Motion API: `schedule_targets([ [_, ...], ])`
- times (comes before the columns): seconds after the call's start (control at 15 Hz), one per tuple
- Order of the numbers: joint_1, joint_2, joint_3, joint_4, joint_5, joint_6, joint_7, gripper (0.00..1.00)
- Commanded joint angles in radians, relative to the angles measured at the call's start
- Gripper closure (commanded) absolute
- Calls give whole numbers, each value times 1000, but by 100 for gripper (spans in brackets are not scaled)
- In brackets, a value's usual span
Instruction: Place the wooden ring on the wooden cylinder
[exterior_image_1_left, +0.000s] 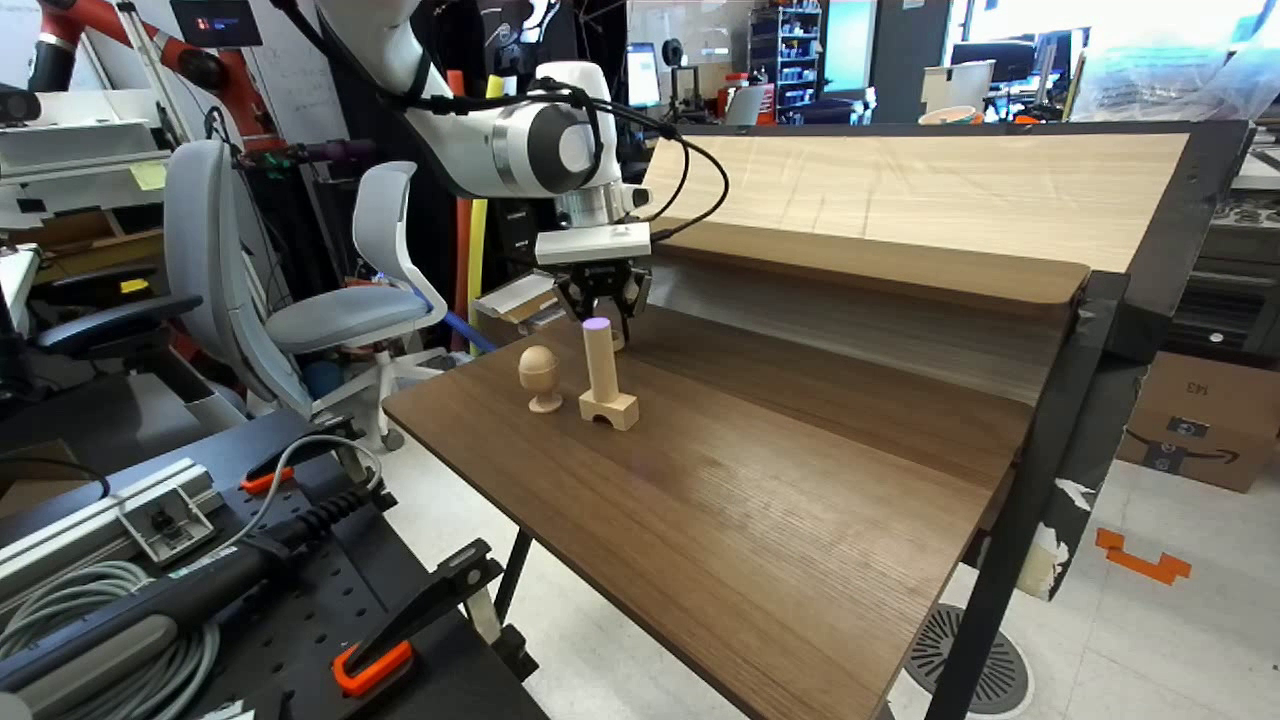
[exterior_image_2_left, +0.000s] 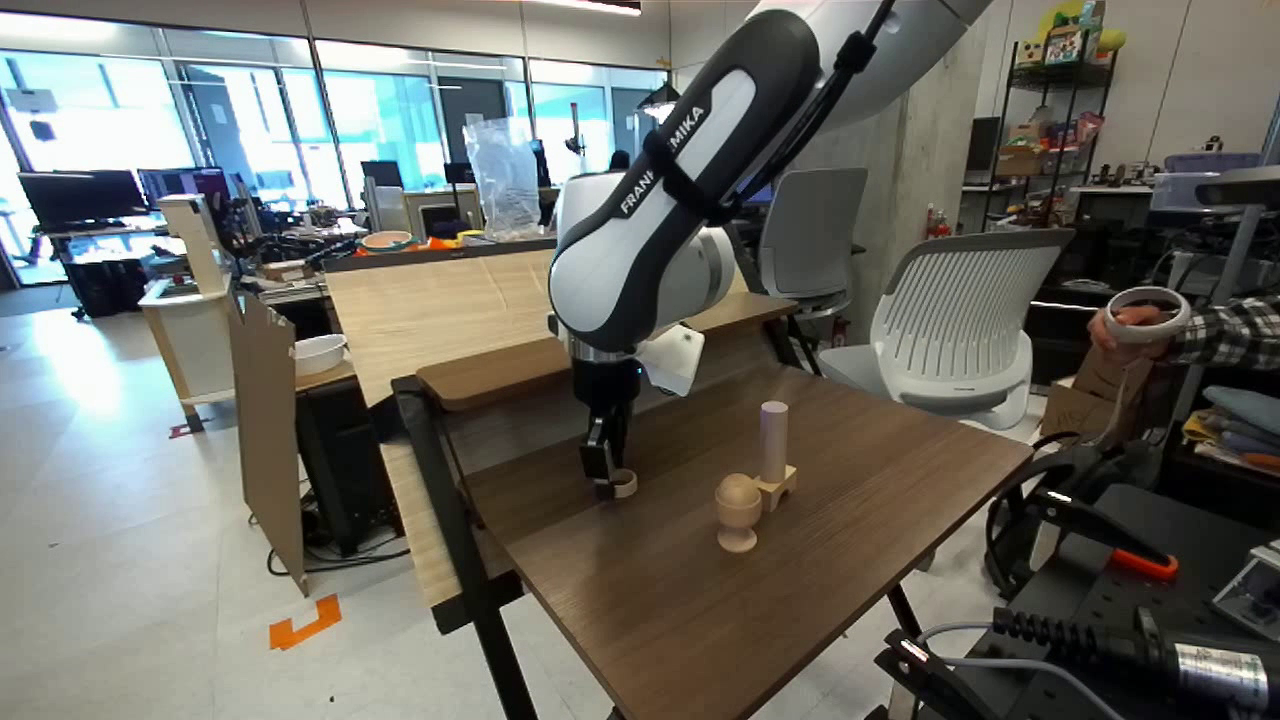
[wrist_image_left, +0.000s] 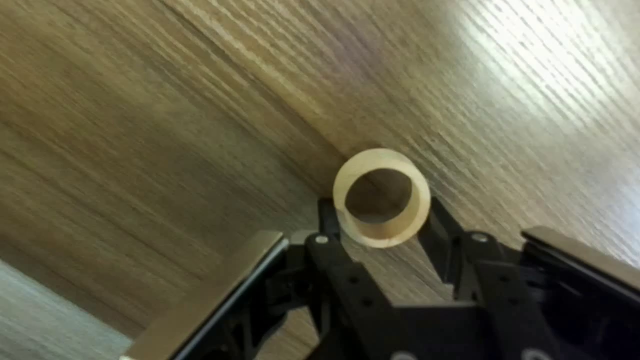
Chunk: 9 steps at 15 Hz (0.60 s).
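Note:
The wooden ring (wrist_image_left: 377, 158) is pale tan with a round hole, seen from above in the wrist view. My gripper (wrist_image_left: 382, 210) has a black finger against each side of it and looks shut on it. In an exterior view the ring (exterior_image_2_left: 627, 484) is at the fingertips of my gripper (exterior_image_2_left: 607, 478), at or just above the table top. The wooden cylinder (exterior_image_1_left: 601, 362) stands upright on a blocky notched foot, with a purplish top. The cylinder also shows (exterior_image_2_left: 773, 443), apart from the gripper. In an exterior view the ring (exterior_image_1_left: 618, 340) is mostly hidden behind the cylinder.
A rounded ball-like wooden piece in a cup (exterior_image_1_left: 541, 378) stands close beside the cylinder's foot; it also shows in an exterior view (exterior_image_2_left: 738, 512). All stand on a brown table (exterior_image_1_left: 760, 520). A raised shelf (exterior_image_1_left: 880, 255) runs along one side near the arm.

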Motion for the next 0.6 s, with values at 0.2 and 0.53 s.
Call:
schedule_targets([
  [0.2,18,-109,-10,-70,-32,-14,39,81],
  [0.53,7,-261,-18,-206,-38,-15,43,81],
])
